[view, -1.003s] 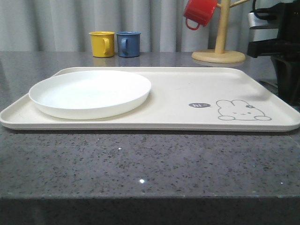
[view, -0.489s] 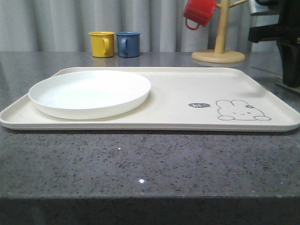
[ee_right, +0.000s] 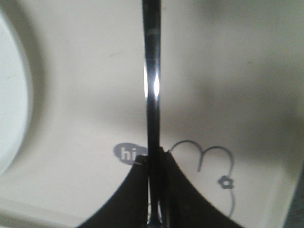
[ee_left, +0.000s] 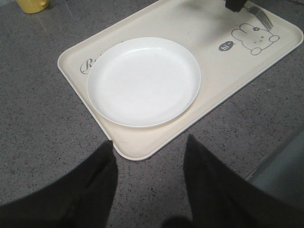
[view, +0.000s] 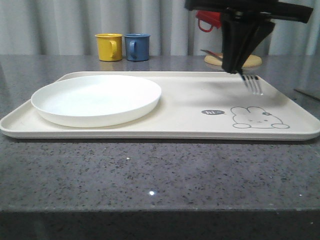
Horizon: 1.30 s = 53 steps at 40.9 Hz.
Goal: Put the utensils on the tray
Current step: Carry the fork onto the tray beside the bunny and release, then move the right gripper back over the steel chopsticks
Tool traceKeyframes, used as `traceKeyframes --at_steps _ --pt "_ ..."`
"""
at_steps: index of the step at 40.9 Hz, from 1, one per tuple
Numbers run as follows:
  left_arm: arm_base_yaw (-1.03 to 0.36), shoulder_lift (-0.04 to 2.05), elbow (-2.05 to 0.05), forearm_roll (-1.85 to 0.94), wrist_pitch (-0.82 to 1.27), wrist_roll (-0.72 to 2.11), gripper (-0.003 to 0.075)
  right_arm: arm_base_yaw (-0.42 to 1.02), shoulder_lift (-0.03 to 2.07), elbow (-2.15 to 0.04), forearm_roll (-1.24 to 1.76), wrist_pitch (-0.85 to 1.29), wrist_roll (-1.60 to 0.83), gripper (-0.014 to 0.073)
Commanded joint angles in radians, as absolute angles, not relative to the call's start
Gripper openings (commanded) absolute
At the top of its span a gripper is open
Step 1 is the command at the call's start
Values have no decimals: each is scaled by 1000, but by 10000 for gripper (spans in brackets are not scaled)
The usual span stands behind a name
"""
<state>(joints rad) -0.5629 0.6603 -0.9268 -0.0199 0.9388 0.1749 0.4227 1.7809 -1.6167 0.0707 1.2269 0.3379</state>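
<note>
- Resting on the dark grey speckled stone countertop (view: pixel 150 175): large flat rectangular cream tray with rounded corners and a raised rim (view: pixel 165 134), long side running across the front view.
- Sitting inside that tray, on its left half: round shallow white plate (view: pixel 96 99), nothing in it.
- Printed on the tray's right half: grey rabbit drawing (view: pixel 257 118) with a small dark "hi" speech bubble (view: pixel 213 112) just beside it; bare tray surface all around them.
- Hanging above the tray's right half, over the far edge: black right gripper (view: pixel 239 62), jaws pinched tight on a silver metal fork (view: pixel 252 84).
- Fork tines poking out below the fingers in the front view, slanting down and toward the camera and the right, just above the rabbit drawing; touching the tray or not, cannot tell.
- From the right wrist view: fork handle (ee_right: pixel 152 95) running as a straight shiny bar away from the closed fingertips (ee_right: pixel 154 190), long axis crossing the tray's bare middle, plate rim off to one side.
- From the left wrist view: black left gripper (ee_left: pixel 149 166) about half open, gripping nothing, hovering over the countertop just off the tray's near left corner.
- Behind the tray on the countertop: yellow mug (view: pixel 109 46) and blue mug (view: pixel 137 46) side by side, upright, insides not visible.
- Further right at the back: red mug (view: pixel 208 19) and the round wooden base of a mug stand (view: pixel 254 61), partly hidden by the right arm.
</note>
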Motion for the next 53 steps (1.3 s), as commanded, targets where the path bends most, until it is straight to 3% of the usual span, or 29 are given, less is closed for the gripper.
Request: traceKeyframes --at_steps 1,18,23,30,33,53 --pt "-570 661 -952 -27 870 167 313 469 1754 -1650 67 1242 458 -52" --pt "-570 661 -952 -27 870 167 313 505 1838 -1650 104 1133 593 -31" --pt "-570 661 -952 -27 870 167 313 505 1842 -1650 104 1127 616 38" --pt "-570 661 -952 -27 870 167 313 505 1842 -1650 99 1120 616 230" --pt "-570 661 -952 -27 870 167 313 505 1840 -1651 83 1111 615 268" --pt "-570 661 -952 -27 870 167 313 462 1530 -1604 -212 1215 351 269"
